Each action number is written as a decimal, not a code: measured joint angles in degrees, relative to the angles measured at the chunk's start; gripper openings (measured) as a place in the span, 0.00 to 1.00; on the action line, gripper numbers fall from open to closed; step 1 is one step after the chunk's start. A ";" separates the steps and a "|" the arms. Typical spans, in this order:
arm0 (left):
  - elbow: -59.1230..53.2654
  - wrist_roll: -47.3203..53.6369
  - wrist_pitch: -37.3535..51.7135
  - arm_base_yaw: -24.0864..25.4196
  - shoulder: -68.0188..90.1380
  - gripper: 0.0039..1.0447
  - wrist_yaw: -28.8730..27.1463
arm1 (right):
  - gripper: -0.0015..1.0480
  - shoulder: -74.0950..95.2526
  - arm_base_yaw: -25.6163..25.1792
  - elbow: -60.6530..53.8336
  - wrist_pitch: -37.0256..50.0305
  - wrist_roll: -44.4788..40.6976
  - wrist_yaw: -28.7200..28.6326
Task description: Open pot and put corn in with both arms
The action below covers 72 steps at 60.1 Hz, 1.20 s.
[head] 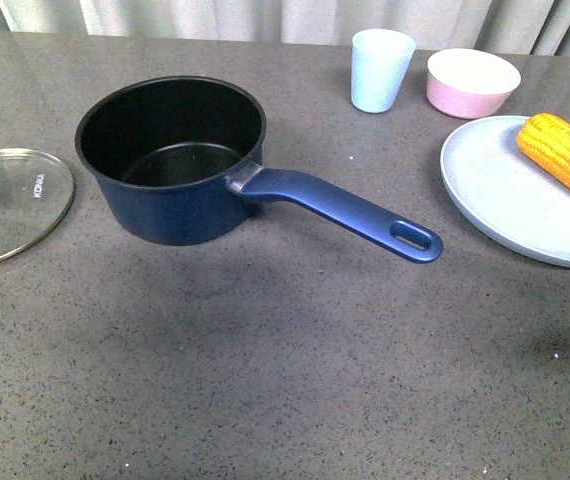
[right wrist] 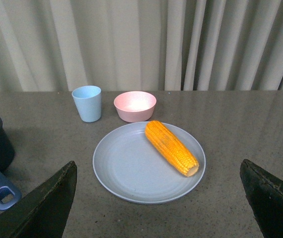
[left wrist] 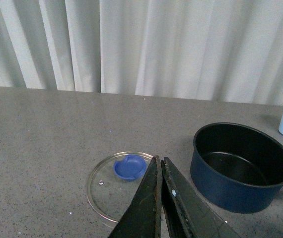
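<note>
Starting at the near edge in the front view, only bare grey table is seen; neither arm is caught by that camera. In its own wrist view the left gripper is seen with its fingers pressed together and nothing held, poised over the glass lid, which is laid flat on the table beside the pot. The right gripper is spread wide and is likewise empty.

Further in, the pot is found left of centre, already uncovered. Its long handle is pointed to the right and toward the robot.

On the right, a grey-blue plate is set, and the corn is laid on its far right part, well apart from the pot. The corn is therefore judged to be nearer the right arm. In the right wrist view the corn is seen ahead of the open fingers. Its long axis is slanted across the line of approach, with the cut end toward the gripper and the other end toward the bowl, so a wrist turn would probably be needed for the cob to be taken across its width.

Beyond, a pale blue cup and a pink bowl are stood side by side.
</note>
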 joint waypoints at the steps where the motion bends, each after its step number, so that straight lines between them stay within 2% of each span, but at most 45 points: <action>1: 0.00 0.00 -0.39 0.00 -0.39 0.01 0.00 | 0.91 0.00 0.00 0.00 0.00 0.00 0.00; 24: 0.00 0.00 -6.51 0.00 -6.54 0.01 0.00 | 0.91 0.00 0.00 0.00 0.00 0.00 0.00; 31: 0.02 0.02 -15.67 0.00 -14.14 0.01 0.00 | 0.91 0.00 0.00 0.00 0.00 0.02 0.02; 56: 0.02 0.07 -16.39 -0.04 -15.50 0.01 -0.02 | 0.91 -0.02 0.00 0.00 0.00 0.00 0.00; 72: 0.02 0.09 -16.39 -0.04 -15.50 0.44 -0.02 | 0.91 -0.02 0.00 0.00 0.00 0.00 0.02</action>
